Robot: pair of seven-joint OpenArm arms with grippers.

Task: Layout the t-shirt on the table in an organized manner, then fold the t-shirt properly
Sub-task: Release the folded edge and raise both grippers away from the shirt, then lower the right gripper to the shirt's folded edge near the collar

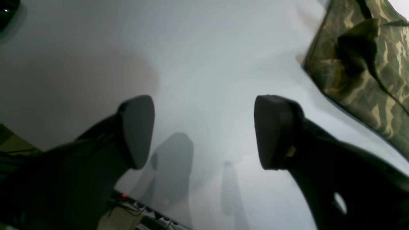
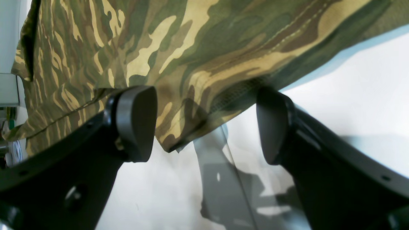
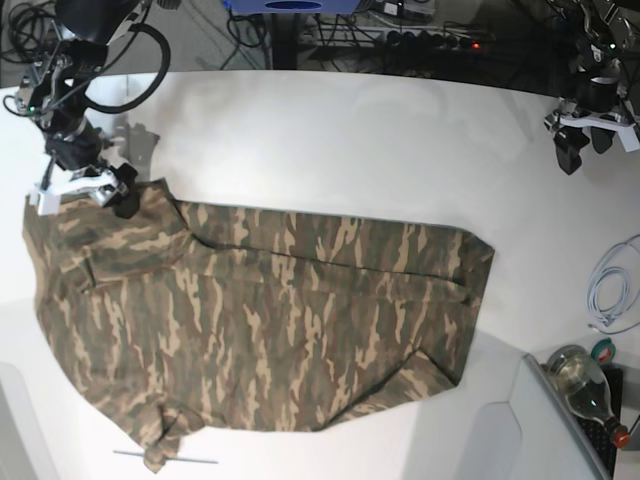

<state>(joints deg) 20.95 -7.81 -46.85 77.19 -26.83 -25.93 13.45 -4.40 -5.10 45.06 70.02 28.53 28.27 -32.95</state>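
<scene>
t-shirt (image 3: 260,320): we read no print, tag or brand on the camouflage cloth.
table (image 3: 340,150): we find no marking on the white tabletop.
bottle (image 3: 585,385): past the tabletop's near right corner; any label is perhaps there but too small to read.

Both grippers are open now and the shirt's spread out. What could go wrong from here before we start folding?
1. The right gripper hangs open right at the shirt's edge; pulling away could snag the cloth and spoil the layout.
2. A sleeve near the table's front edge lies bunched, so a fold may trap wrinkles.
3. The left gripper sits far from the shirt, so its reach back may be long.
</scene>
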